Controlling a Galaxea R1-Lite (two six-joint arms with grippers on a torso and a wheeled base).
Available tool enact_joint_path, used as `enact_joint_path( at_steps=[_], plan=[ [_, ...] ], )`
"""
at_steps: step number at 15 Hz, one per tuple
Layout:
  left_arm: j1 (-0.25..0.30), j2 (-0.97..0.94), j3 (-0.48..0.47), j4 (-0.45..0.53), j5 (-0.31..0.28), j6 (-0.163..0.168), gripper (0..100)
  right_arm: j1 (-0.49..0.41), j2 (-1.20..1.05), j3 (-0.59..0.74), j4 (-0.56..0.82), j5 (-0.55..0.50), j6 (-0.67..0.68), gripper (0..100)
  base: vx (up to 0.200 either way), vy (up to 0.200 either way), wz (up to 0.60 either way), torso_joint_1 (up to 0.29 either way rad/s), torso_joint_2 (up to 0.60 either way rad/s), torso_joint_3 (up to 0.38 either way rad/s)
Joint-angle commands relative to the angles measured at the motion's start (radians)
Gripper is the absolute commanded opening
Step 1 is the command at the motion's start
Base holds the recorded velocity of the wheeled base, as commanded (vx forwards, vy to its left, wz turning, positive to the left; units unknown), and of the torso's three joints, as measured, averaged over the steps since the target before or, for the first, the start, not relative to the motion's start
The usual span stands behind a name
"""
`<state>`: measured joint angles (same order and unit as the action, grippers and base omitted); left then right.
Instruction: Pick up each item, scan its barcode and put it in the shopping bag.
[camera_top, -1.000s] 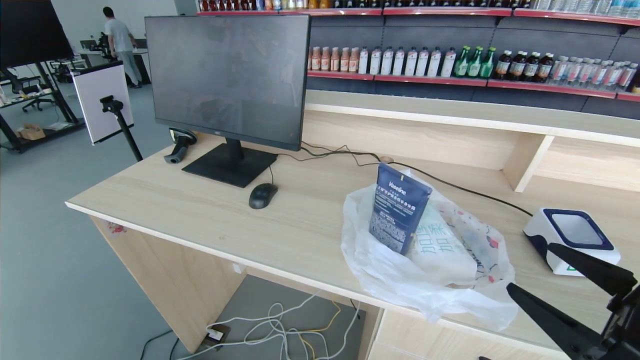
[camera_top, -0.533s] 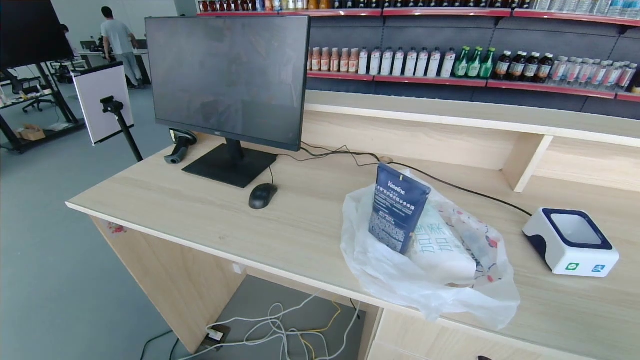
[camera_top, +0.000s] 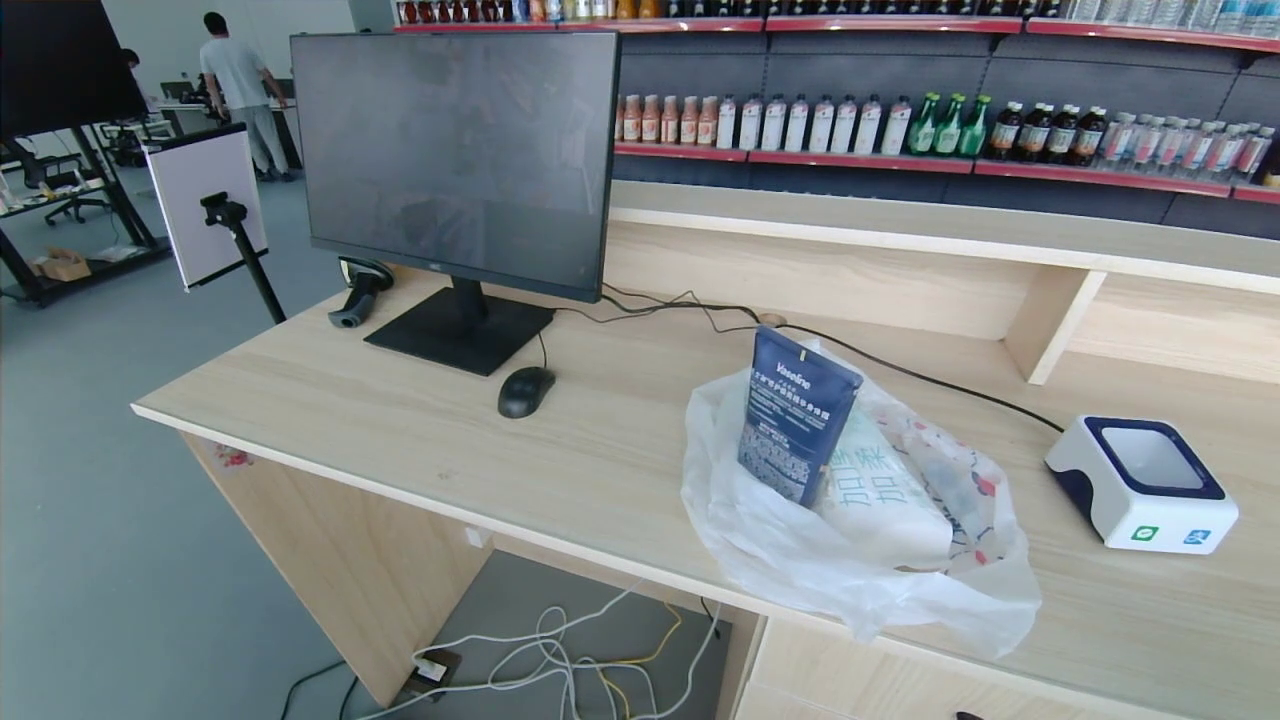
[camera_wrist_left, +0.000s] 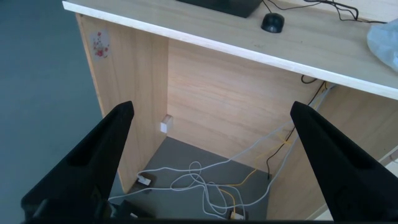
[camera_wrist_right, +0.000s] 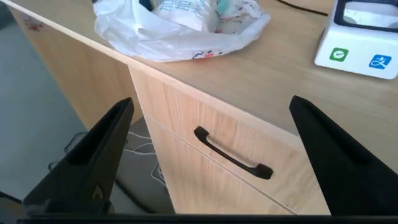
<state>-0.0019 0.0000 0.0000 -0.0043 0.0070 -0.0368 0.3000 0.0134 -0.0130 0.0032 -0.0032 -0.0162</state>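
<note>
A thin white plastic shopping bag (camera_top: 860, 540) lies on the wooden counter, right of the middle. A dark blue pouch (camera_top: 795, 420) stands in it, leaning on a white pack with green print (camera_top: 885, 495). The white and navy barcode scanner (camera_top: 1140, 480) sits on the counter right of the bag. My left gripper (camera_wrist_left: 211, 143) hangs open below the counter's front edge, over the floor cables. My right gripper (camera_wrist_right: 211, 143) is open too, low in front of the drawer, with the shopping bag (camera_wrist_right: 180, 28) and the barcode scanner (camera_wrist_right: 360, 37) above it on the counter.
A monitor (camera_top: 460, 160), a black mouse (camera_top: 525, 390) and a handheld scanner in a stand (camera_top: 355, 295) stand on the counter's left part. A black cable (camera_top: 900, 370) runs behind the bag. A drawer with a black handle (camera_wrist_right: 233, 155) is under the counter. Loose cables (camera_wrist_left: 211, 186) lie on the floor.
My right gripper, open at the lower right of the head view a second ago, has dropped out of that view. The bag, the items and the scanner have not moved.
</note>
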Motion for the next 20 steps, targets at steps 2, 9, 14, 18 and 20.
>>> enact_joint_path(
  at_steps=[2,9,14,18,20],
  plan=[
    [0.002,0.002,0.000,0.000,-0.001,0.000,100,-0.005,0.007,0.013,0.000,-0.006,-0.015,100,0.000,0.000,0.00,0.000,0.00,0.000],
    [0.000,0.000,0.000,0.000,-0.001,0.000,100,-0.473,0.138,0.013,-0.002,-0.003,-0.011,100,0.000,0.000,0.00,0.000,0.00,0.000],
    [0.000,0.000,0.000,0.000,0.001,0.002,100,-0.346,0.151,0.013,-0.005,0.006,0.018,100,0.000,0.000,0.00,0.000,0.00,0.000],
    [0.002,0.002,0.000,0.001,0.001,0.000,100,-0.311,-0.010,0.013,-0.003,0.006,-0.011,100,0.000,0.000,0.00,0.000,0.00,0.000],
    [0.000,0.002,0.000,0.001,-0.001,0.000,100,-0.306,-0.013,0.013,-0.002,0.006,0.013,100,0.000,0.000,0.00,0.000,0.00,0.000]
  ],
)
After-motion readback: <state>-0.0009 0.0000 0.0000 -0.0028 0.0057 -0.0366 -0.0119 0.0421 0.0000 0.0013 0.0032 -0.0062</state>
